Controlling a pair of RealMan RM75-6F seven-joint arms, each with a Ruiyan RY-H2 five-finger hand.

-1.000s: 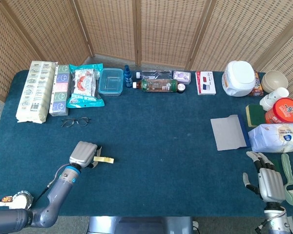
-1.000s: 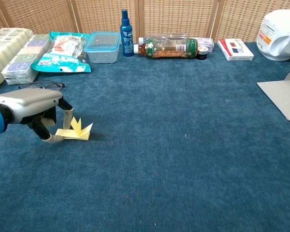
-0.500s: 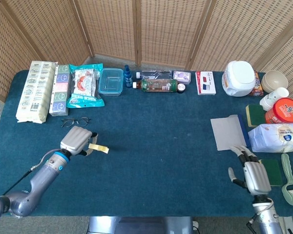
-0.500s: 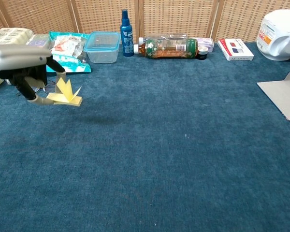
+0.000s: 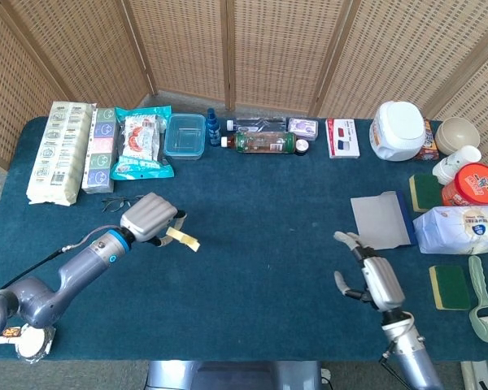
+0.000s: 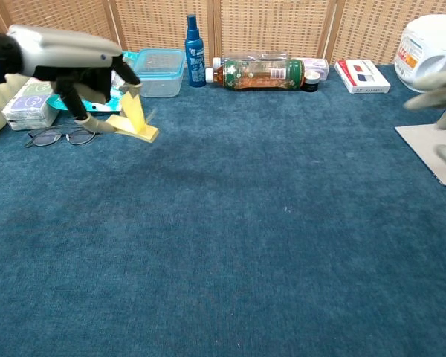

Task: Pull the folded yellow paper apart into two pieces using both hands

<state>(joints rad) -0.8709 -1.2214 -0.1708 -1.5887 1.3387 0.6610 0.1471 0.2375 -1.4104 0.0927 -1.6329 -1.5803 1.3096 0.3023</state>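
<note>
My left hand (image 5: 150, 219) (image 6: 78, 63) pinches the folded yellow paper (image 5: 183, 237) (image 6: 134, 120) and carries it in the air above the blue cloth, left of centre. The paper sticks out to the right of the fingers, one flap standing up. My right hand (image 5: 372, 280) hovers over the right part of the table with its fingers spread and nothing in it; in the chest view it is a blurred shape (image 6: 438, 89) at the right edge. A wide gap separates the two hands.
Glasses (image 6: 56, 137) lie on the cloth below the left hand. A grey sheet (image 5: 381, 221) lies just beyond the right hand. Along the back stand packets, a clear box (image 5: 185, 135), bottles (image 5: 264, 143) and a white jug (image 5: 398, 130). Tissues and sponges crowd the right edge.
The left hand lifted the paper off the cloth and carried it up and toward the centre. The right hand moved from the near right corner inward to the left.
</note>
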